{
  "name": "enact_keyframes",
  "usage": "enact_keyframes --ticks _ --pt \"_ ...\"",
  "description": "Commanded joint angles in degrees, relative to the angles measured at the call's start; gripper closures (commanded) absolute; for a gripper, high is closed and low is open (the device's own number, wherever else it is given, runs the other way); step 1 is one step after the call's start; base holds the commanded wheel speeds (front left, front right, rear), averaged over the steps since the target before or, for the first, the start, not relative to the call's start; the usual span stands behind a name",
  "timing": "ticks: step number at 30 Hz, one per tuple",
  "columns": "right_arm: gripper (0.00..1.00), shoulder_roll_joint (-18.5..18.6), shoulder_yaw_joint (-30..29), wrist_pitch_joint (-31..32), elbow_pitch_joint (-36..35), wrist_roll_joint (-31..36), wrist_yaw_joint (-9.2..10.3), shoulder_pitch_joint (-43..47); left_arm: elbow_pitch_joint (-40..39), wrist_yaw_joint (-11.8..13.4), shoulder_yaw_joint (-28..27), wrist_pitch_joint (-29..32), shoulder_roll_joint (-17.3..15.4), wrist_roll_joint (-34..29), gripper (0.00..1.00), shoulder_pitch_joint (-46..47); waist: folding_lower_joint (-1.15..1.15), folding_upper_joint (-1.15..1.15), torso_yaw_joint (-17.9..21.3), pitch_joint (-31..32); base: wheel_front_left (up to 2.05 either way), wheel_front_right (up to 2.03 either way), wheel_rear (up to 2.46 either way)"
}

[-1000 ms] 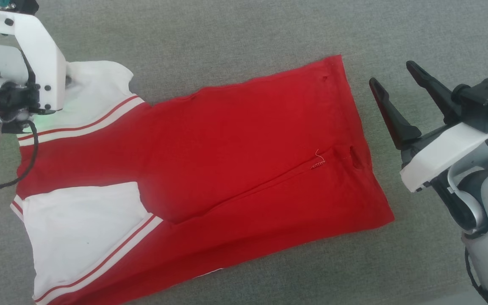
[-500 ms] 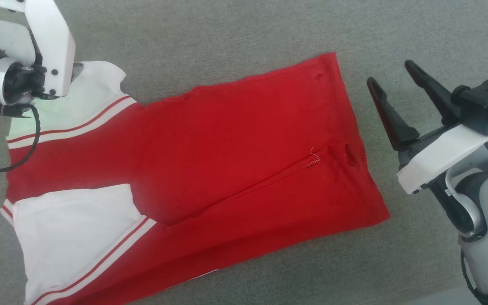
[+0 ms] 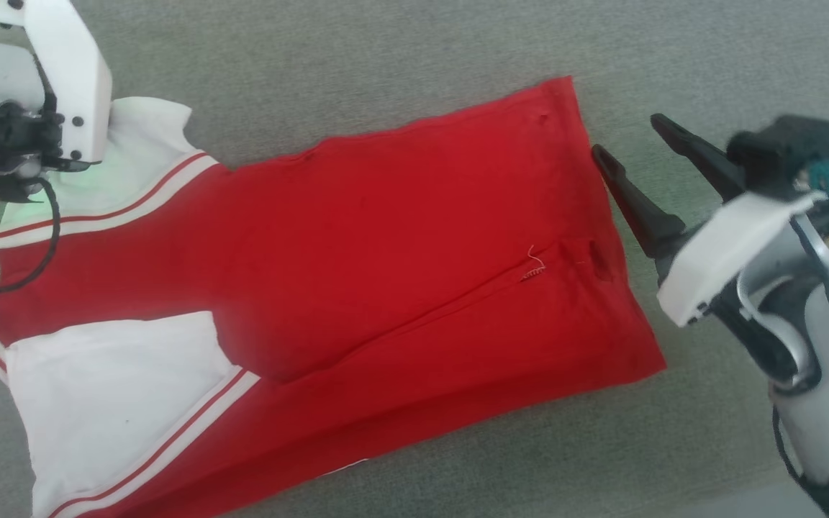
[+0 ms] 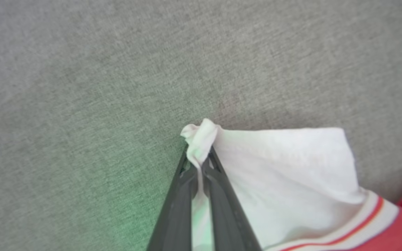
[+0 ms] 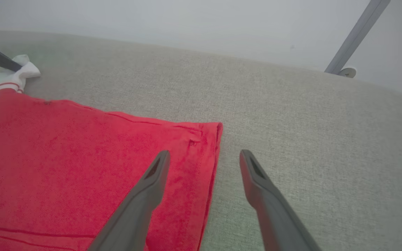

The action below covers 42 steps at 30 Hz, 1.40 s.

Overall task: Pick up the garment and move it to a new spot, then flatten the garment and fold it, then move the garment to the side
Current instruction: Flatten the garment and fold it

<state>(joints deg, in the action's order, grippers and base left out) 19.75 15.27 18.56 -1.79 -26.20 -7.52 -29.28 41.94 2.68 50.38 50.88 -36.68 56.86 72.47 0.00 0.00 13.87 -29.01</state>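
The garment (image 3: 386,252) is a red shirt with white sleeves and red-white striped seams, lying spread on the grey surface with its lettering hidden. Its hem edge (image 5: 215,157) lies beside the fingers of my right gripper (image 5: 202,155), which is open and hovers at the hem's far corner (image 3: 627,137). My left gripper (image 4: 197,160) is shut on the tip of the upper white sleeve (image 4: 274,167), pinching a small bunch of cloth; in the head view that sleeve (image 3: 141,144) sits beside the left wrist at the upper left. The other white sleeve (image 3: 112,388) lies flat at lower left.
Grey fabric surface (image 3: 386,57) extends around the shirt on all sides. In the right wrist view a pale wall and a slanted metal leg (image 5: 358,35) stand beyond the surface's far edge.
My right gripper has moved left, up to the shirt's hem edge. The left gripper has closed on the sleeve end, and the shirt has shifted a little to the left.
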Motion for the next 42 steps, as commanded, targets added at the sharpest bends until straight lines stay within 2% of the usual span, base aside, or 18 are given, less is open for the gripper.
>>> enact_keyframes --ticks 1,6,10,15,16,18,23,24,25,33,42 --pt "0.00 0.1 0.3 1.4 0.3 -0.8 0.06 -1.5 2.0 -0.1 1.5 0.3 0.2 -0.6 1.00 -2.5 0.00 0.00 -0.4 0.0 0.00 0.00 0.00" --pt "0.00 0.8 2.9 10.8 4.0 -3.3 0.06 -8.4 2.8 -0.8 1.5 -0.3 1.8 -0.8 1.00 -0.6 0.00 0.00 -1.8 -0.3 0.00 0.00 0.00" --pt "0.00 1.1 4.7 17.7 9.7 -5.1 0.06 -15.4 3.2 -1.5 1.5 -1.4 3.5 -1.1 1.00 1.2 0.00 0.00 -3.2 -0.8 0.00 0.00 0.00" --pt "0.00 0.5 7.0 24.2 19.0 -5.8 0.06 -22.3 4.1 -2.5 1.6 -2.8 5.8 -1.4 1.00 2.9 0.00 0.00 -4.9 -1.6 0.00 0.00 0.00" --pt "0.00 0.5 7.0 24.2 19.0 -5.8 0.06 -22.3 4.1 -2.5 1.6 -2.8 5.8 -1.4 1.00 2.9 0.00 0.00 -4.9 -1.6 0.00 0.00 0.00" --pt "0.00 -0.4 8.0 27.7 24.4 -6.7 0.06 -25.2 5.0 -3.1 1.7 -3.7 6.7 -1.4 1.00 3.5 0.00 0.00 -5.6 -1.9 0.00 0.00 0.00" --pt "0.00 -1.8 9.8 32.0 30.4 -8.7 0.03 -26.2 6.5 -3.8 1.6 -5.1 7.7 -1.2 1.00 3.6 0.00 0.00 -6.3 -2.0 0.00 0.00 0.00" --pt "0.19 -2.1 10.0 32.8 31.6 -9.3 0.03 -26.3 6.8 -4.0 1.6 -5.6 7.8 -1.3 1.00 3.6 0.00 0.00 -6.5 -1.9 0.00 0.00 0.00" --pt "1.00 -2.0 10.6 32.5 32.7 -9.4 0.03 -26.9 7.6 -4.2 1.4 -6.5 8.3 -1.1 1.00 3.6 0.00 0.00 -6.9 -1.7 0.00 0.00 0.00" --pt "1.00 0.5 11.0 27.6 33.8 -9.3 0.08 -27.3 9.7 -5.9 0.6 -9.2 9.4 -0.3 1.00 4.0 0.00 0.00 -8.6 1.4 0.00 0.00 0.00" --pt "1.00 3.7 11.5 21.8 30.6 -9.2 0.07 -24.4 8.4 -7.3 0.7 -8.8 9.5 0.7 1.00 3.7 0.00 0.00 -11.1 7.8 0.00 0.00 0.00"
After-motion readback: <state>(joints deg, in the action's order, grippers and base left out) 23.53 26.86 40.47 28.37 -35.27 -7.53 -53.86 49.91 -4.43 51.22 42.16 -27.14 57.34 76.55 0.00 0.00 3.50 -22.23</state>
